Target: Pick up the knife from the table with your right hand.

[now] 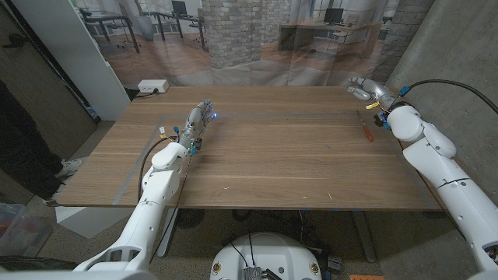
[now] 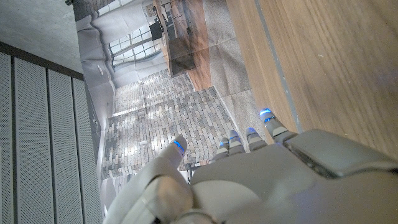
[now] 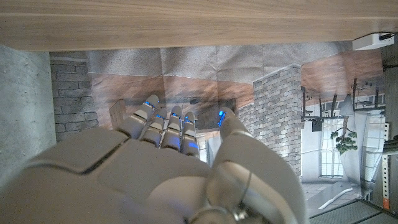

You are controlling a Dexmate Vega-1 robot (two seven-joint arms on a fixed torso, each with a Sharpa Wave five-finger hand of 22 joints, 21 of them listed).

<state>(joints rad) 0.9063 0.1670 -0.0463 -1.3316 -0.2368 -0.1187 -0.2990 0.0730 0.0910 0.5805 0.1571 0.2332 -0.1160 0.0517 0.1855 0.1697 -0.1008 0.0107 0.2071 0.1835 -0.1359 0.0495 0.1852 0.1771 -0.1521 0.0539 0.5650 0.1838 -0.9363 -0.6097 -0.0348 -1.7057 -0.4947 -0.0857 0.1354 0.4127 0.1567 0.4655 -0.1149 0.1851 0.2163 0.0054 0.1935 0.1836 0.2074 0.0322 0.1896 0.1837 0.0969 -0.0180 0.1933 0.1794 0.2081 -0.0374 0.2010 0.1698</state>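
A knife (image 1: 365, 125) with an orange-red handle lies on the wooden table (image 1: 272, 148) near its right edge, pointing away from me. My right hand (image 1: 364, 89) is at the table's far right corner, beyond the knife and apart from it, fingers extended and holding nothing. In the right wrist view my right hand (image 3: 168, 168) reaches past the table's far edge with fingers straight. My left hand (image 1: 198, 118) stands over the table's left part, fingers extended and empty; the left wrist view shows my left hand (image 2: 249, 180) the same way.
A white power strip (image 1: 152, 86) lies at the table's far left corner. A white panel (image 1: 74, 47) stands left of the table. A concrete wall (image 1: 459, 47) is close on the right. A printed backdrop hangs behind the table.
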